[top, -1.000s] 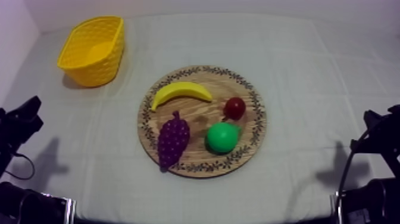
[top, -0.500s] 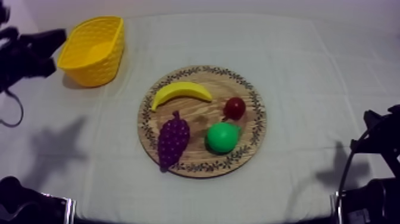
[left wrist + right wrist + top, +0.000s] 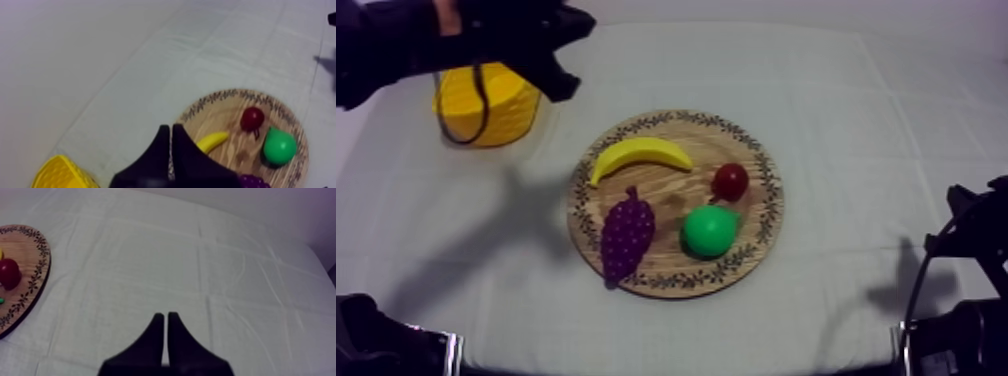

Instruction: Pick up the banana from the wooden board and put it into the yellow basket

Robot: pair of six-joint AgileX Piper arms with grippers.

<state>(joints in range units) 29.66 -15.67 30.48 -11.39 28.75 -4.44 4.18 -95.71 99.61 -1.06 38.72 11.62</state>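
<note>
The yellow banana [image 3: 639,155] lies on the far left part of the round wooden board [image 3: 768,205], curved side away from me. The yellow basket [image 3: 508,108] stands at the far left, partly covered by my left arm. My left gripper [image 3: 574,30] hangs high beside the basket's right end, up and left of the board. Its fingers lie together as a narrow wedge [image 3: 171,131], shut on nothing, with the banana [image 3: 212,141] just past them. My right gripper [image 3: 165,317] is shut too, over bare cloth to the right of the board [image 3: 27,295].
Also on the board are purple grapes [image 3: 626,232], a green pear [image 3: 709,230] and a small red fruit [image 3: 730,181]. My right arm [image 3: 976,225] rests low at the right edge. Cloth lies bare between basket and board.
My left arm has risen from the lower left, swung up past the basket, and now reaches over it toward the board. The fruit, the basket and the right arm have not moved.
</note>
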